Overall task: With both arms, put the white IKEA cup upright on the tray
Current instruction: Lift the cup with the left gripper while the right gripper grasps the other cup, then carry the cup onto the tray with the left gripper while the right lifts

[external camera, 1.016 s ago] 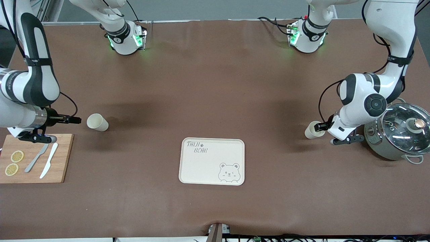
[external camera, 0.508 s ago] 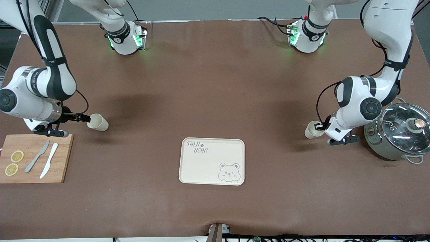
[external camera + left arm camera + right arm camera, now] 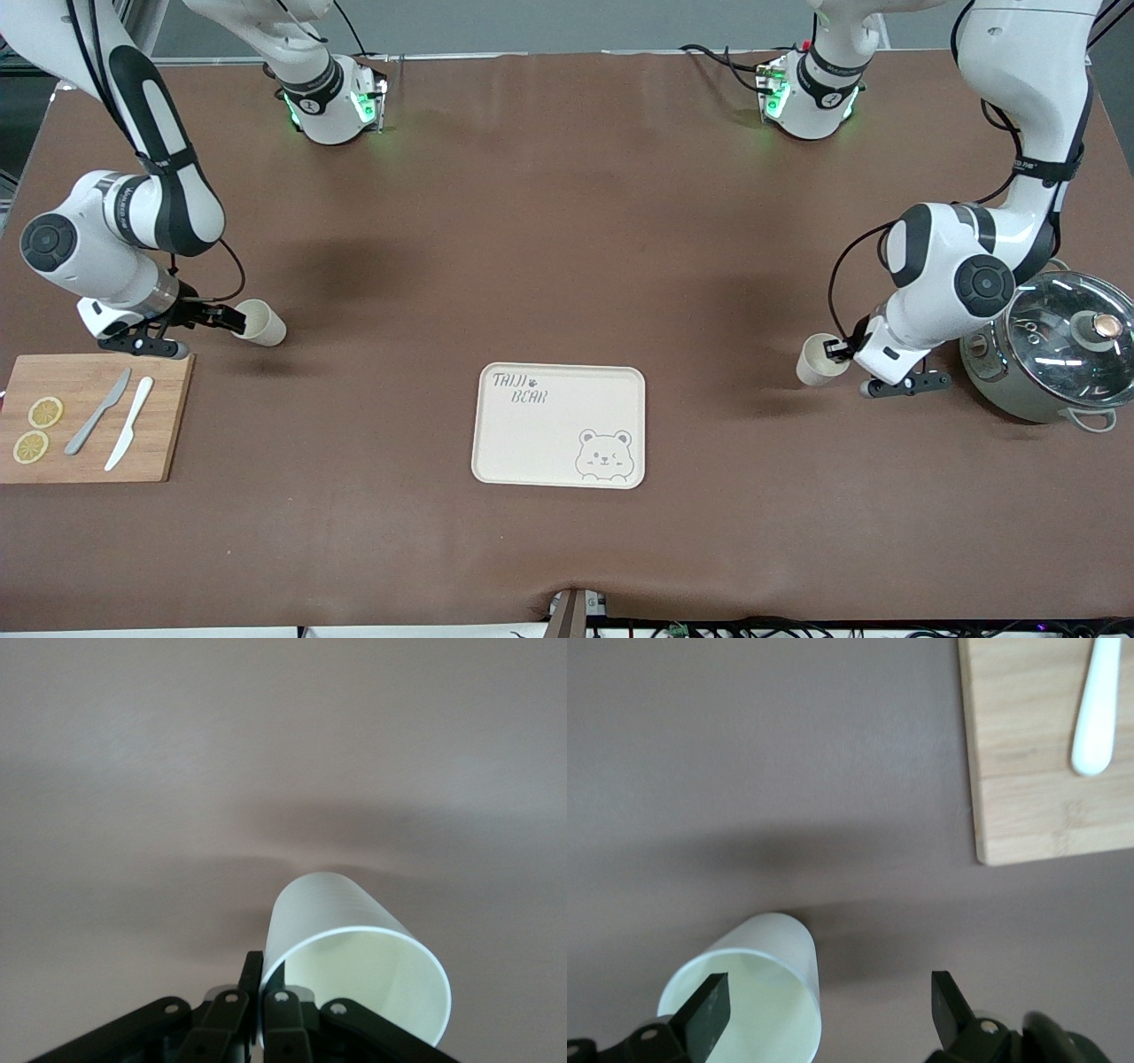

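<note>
Left pincer (image 3: pixel 833 352) clamped, right pincer (image 3: pixel 232 319) spread

My brown table (image 3: pixel 567 221) carries the cream tray (image 3: pixel 540 443), a cutting board (image 3: pixel 164 416), a lidded pot (image 3: pixel 1010 399) and two white cups (image 3: pixel 264 324) (image 3: pixel 811 365)

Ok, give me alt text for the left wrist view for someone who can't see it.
The left gripper is shut on the rim of a white cup that lies tilted, its open mouth facing the camera. Bare brown table fills everything else.

The right gripper (image 3: pixel 232 317) is closing in on its cup (image 3: pixel 260 322), one finger now inside the rim. The left gripper (image 3: pixel 836 351) is shifting its pinched cup (image 3: pixel 813 363) nearer the front camera.
</note>
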You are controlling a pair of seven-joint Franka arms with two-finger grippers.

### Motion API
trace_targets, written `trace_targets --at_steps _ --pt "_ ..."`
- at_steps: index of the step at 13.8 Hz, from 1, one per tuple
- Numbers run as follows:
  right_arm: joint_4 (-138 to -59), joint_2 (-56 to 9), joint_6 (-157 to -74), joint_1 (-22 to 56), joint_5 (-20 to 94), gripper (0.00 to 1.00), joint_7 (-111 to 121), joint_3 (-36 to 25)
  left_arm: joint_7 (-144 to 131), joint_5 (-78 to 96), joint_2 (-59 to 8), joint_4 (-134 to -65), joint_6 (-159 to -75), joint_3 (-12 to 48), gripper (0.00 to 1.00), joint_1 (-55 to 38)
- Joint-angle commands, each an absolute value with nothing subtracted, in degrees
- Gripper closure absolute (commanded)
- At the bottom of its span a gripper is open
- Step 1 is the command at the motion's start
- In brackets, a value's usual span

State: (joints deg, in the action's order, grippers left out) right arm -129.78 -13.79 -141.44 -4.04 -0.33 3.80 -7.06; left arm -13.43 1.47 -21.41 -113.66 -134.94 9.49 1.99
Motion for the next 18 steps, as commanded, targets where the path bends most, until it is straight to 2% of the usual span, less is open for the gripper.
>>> trace_targets --at_steps 1,2,3,4,5,7,10,11,12,13,18 --pt "-132.80 -11.69 -142.38 -5.01 0.62 0.00 4.83 -6.15 -14.15 4.04 -23.54 -107.78 -133.86 11.24 1.00 1.41" --pt "-133.15 -11.78 -142.38 -5.01 0.70 0.01 4.83 -6.15 -14.85 4.74 -24.86 -105.40 -133.07 11.34 1.00 1.15" --pt "-133.42 -11.78 -142.38 -5.01 0.70 0.12 4.83 -6.07 -16.25 6.05 -26.44 -102.86 -132.89 11.42 1.00 0.10" --pt "-133.59 -11.86 -142.38 -4.92 0.70 0.16 4.83 -6.06 -17.83 6.24 -28.02 -100.31 -132.80 11.43 1.00 -0.96" --pt "-133.59 -11.95 -142.38 -4.92 0.70 0.33 4.83 -6.06 -20.02 6.24 -29.95 -97.24 -132.72 11.43 1.00 -2.71" --pt "-133.59 -12.04 -142.38 -5.01 0.70 0.59 4.75 -6.06 -24.24 5.98 -32.60 -92.83 -132.71 11.34 1.00 -4.91" --pt "-133.59 -12.22 -142.38 -4.92 0.70 0.80 4.75 -5.98 -31.00 6.24 -34.71 -88.52 -132.54 11.43 1.00 -8.60" --pt "-133.59 -12.13 -142.38 -4.92 0.79 0.83 4.83 -5.98 -34.33 6.15 -35.33 -87.81 -132.54 11.43 1.00 -10.01" --pt "-133.59 -12.04 -142.21 -4.92 0.79 0.97 4.83 -5.98 -37.41 5.98 -35.85 -87.02 -132.54 11.34 1.00 -11.24" --pt "-133.59 -11.87 -141.86 -4.92 0.79 1.00 4.83 -5.98 -39.79 5.89 -36.47 -86.49 -132.54 11.34 1.00 -11.95" --pt "-133.07 -11.34 -140.11 -5.27 0.79 1.00 4.66 -5.89 -48.94 4.75 -36.65 -86.22 -131.22 10.90 1.00 -16.07"
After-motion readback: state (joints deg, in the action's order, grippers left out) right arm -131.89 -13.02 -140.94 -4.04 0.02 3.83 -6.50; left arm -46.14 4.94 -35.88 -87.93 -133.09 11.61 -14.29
